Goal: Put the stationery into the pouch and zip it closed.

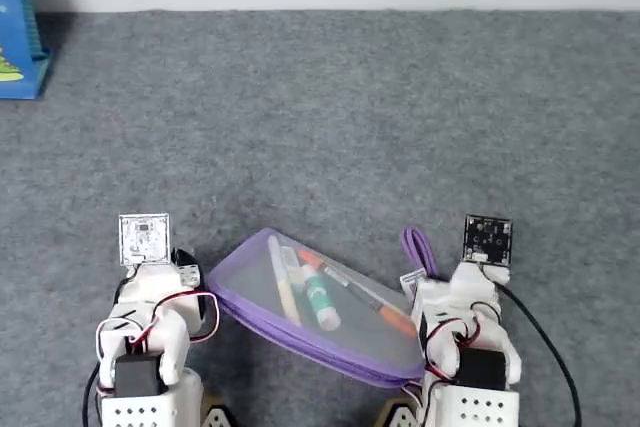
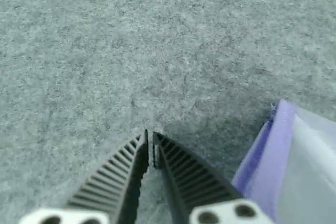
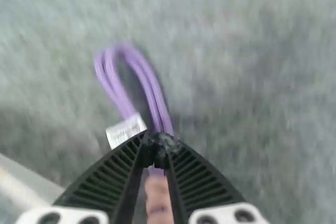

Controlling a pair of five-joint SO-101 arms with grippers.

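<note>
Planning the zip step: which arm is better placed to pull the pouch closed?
Right, probably: the right gripper is shut on the purple loop; the left gripper is shut, empty, beside the pouch.

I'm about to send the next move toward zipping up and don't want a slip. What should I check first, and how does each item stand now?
1. Stationery inside the pouch: ok. Pens and markers lie behind its clear wall.
2. Right gripper holding the purple loop: ok. It is shut on the loop at one end of the pouch.
3. Left gripper bracing the pouch: not ok. It is shut and empty, over the carpet beside the pouch's other end.
4. How far the zip is closed: cannot tell.
</note>
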